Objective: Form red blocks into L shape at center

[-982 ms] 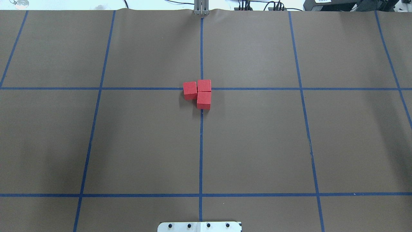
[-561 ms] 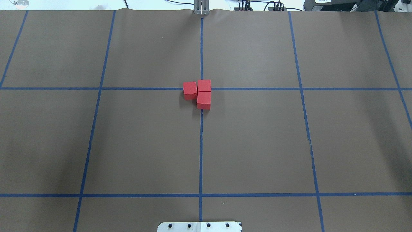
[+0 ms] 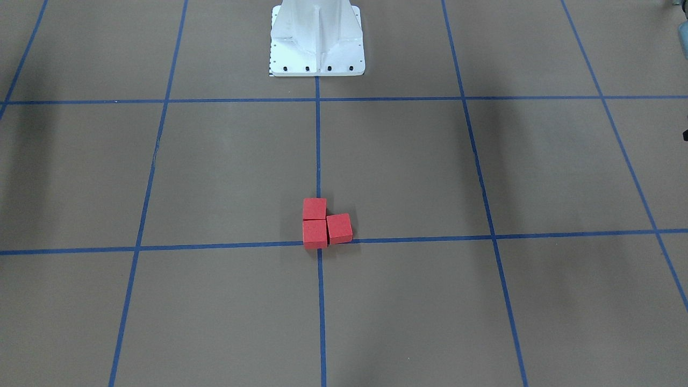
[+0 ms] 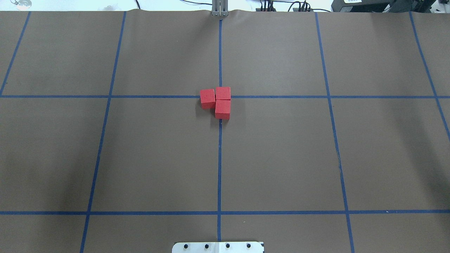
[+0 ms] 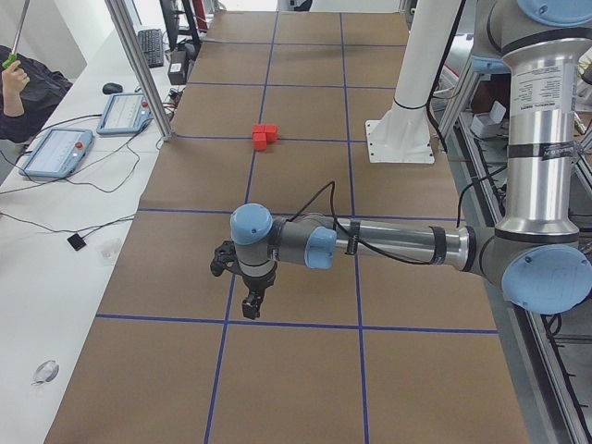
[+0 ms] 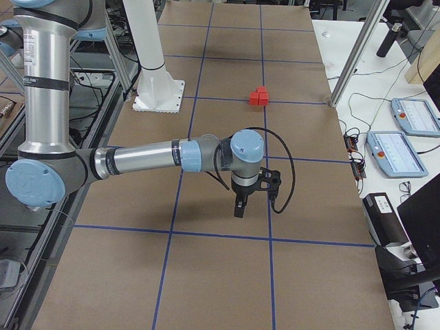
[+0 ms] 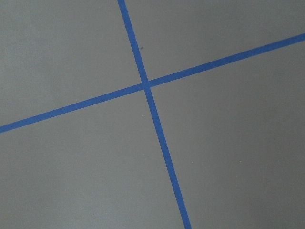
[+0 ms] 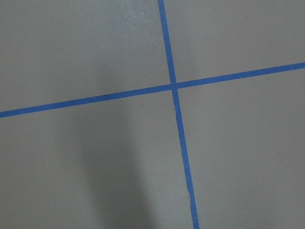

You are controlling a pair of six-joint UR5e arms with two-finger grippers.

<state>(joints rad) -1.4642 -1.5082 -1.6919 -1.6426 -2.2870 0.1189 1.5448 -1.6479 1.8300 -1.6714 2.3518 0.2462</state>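
3 red blocks [image 4: 222, 109] sit touching in an l over the center. left gripper [image 5: 252, 301] and right gripper [image 6: 238, 206] hang far off; can't tell if either is parted. i'd only square the skewed block [image 4: 207, 98], gently.

Plain red blocks [image 4: 222, 105]; brown surface [image 4: 281, 158]; blue tape grid [image 4: 219, 158].
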